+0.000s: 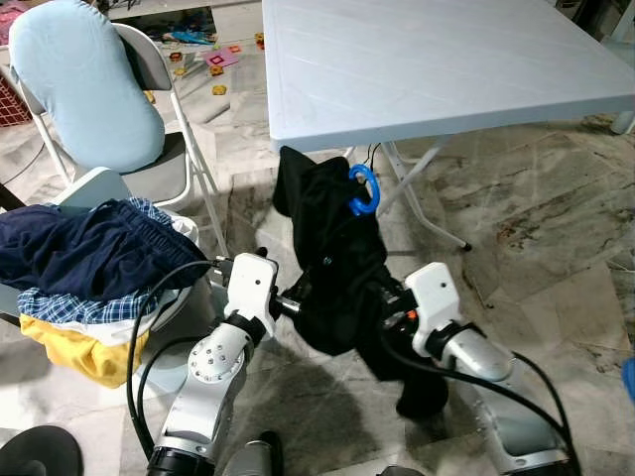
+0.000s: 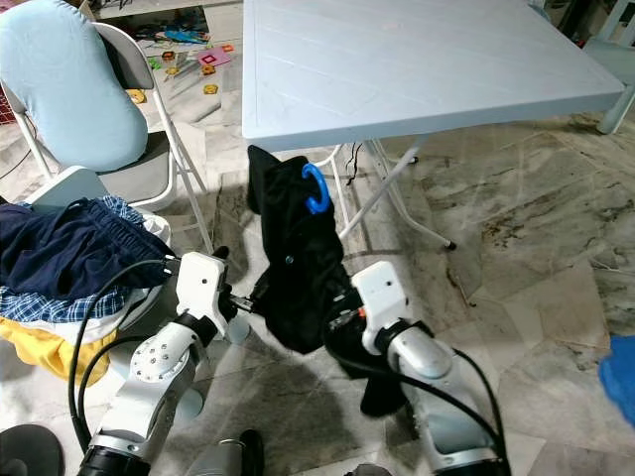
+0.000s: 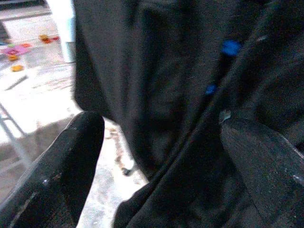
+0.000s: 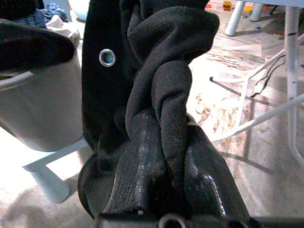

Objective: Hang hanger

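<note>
below the near edge of the pale blue table [image 1: 417, 69], a black garment [image 1: 332, 268] hangs on a blue hanger [image 1: 364, 190], whose hook curls up just under the table's rim. the cloth droops between the robot's two arms, its lower end trailing toward the marble floor [image 1: 556, 258]. the right gripper [image 4: 164, 156] is clamped on a twisted roll of the black fabric, its two fingers pressed tight on either side of the fold; a small metal eyelet [image 4: 107, 58] shows in the cloth just above. the left gripper [image 3: 161, 161] sits beside the garment's other edge with its fingers spread wide apart, the dark cloth lying between them but not pinched. to the robot's left stands a basket [image 1: 174, 297] heaped with laundry [image 1: 84, 258], navy, checked and yellow pieces, and behind it a folding chair [image 1: 149, 59] with a light blue cover [image 1: 84, 84]. small toys [image 1: 213, 64] lie scattered on the floor beyond.
</note>
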Available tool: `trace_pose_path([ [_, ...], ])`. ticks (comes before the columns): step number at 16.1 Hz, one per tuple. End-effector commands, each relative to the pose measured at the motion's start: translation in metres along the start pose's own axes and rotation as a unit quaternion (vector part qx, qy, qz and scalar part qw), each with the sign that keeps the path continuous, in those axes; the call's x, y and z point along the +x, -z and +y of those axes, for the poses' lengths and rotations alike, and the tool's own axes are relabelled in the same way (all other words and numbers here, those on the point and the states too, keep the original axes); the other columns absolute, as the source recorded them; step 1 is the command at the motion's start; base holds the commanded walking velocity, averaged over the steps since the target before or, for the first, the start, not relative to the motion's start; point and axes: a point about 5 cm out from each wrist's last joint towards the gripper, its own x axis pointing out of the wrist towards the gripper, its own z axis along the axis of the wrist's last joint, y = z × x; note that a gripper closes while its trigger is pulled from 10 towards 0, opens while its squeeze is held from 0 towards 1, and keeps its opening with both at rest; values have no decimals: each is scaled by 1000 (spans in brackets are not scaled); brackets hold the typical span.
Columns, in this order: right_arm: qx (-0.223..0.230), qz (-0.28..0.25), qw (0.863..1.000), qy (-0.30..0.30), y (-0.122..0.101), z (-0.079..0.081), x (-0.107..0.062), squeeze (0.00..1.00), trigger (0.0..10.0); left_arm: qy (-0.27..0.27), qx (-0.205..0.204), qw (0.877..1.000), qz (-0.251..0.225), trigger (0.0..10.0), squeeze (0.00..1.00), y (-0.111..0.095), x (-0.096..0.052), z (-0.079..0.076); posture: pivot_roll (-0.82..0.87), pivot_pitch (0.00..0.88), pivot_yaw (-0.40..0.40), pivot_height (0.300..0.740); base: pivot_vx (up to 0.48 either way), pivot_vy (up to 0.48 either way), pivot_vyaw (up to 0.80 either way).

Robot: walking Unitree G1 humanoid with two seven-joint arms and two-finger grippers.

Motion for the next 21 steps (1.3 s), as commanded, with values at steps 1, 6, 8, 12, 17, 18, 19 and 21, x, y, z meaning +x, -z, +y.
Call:
trace_pose_path([
  [1,-7,-27,1000,-7,-13,4,1,0,10000,1,0,1000,-4,10000,0,-2,-1,1,-84,164,27,740,0,-240,0],
  [6,-6,-29,1000,0,-13,4,1,0,10000,1,0,1000,-4,10000,0,-1,-1,1,-85,166,29,740,0,-365,0],
  [8,-1,-27,1000,5,-12,4,1,0,10000,-2,-5,1000,-2,10000,0,-1,-1,1,-84,166,29,740,0,-390,0],
  [12,-1,-26,1000,5,-11,7,2,0,10000,-14,-2,1000,-2,10000,0,-1,0,4,-85,165,28,740,0,-236,0],
  [17,-5,-29,1000,2,-12,9,2,0,10000,-19,-25,999,-24,10000,0,-6,1,7,-87,165,27,740,0,0,0],
  [18,-7,-31,999,1,-13,10,3,0,10000,-18,-24,999,-24,10000,0,-6,1,7,-87,165,27,740,0,0,0],
  [19,-7,-31,999,1,-14,10,3,0,10000,-20,-23,999,-22,10000,0,-5,1,7,-87,165,27,740,0,0,0],
  [21,-5,-31,1000,2,-13,9,3,0,10000,-27,-21,999,-18,10000,0,-4,1,7,-87,166,27,740,0,0,0],
])
